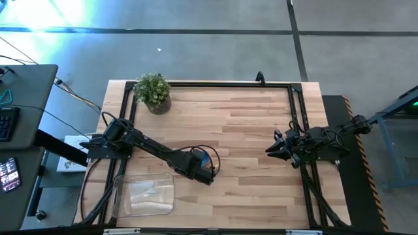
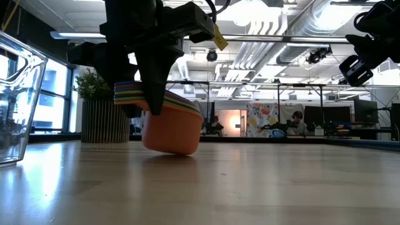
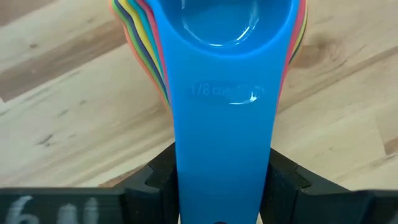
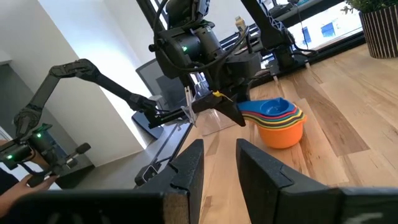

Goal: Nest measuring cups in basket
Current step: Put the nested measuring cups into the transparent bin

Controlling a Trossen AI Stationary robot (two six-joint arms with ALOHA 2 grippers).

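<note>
- The left pincer [image 1: 208, 171] is gripping the nested stack of measuring cups [image 2: 169, 122] by the bundled handles; in the left wrist view the two fingers [image 3: 163, 177] are pressing against either side of the blue top handle, so the pincer is closing down to roughly handle width
- The stack is sitting tilted in the low view, its orange bottom cup either just grazing the surface [image 1: 248, 137] or hanging barely above it; contact cannot be settled
- The long axis of the stack is running along the handles straight back into the pincer, bowls pointing away from the wrist
- The basket [image 1: 144, 194] is lying near the front left corner of the surface, just beside and behind the left pincer, towards that arm's own base; the stack is outside it
- Judgement: the coming move is setting the stack down about where it is, outside the basket, and opening the left pincer
- The right pincer [image 1: 277, 149] is waiting well apart at the right edge, fingers parted and holding nothing; the left arm is plainly the nearer
</note>
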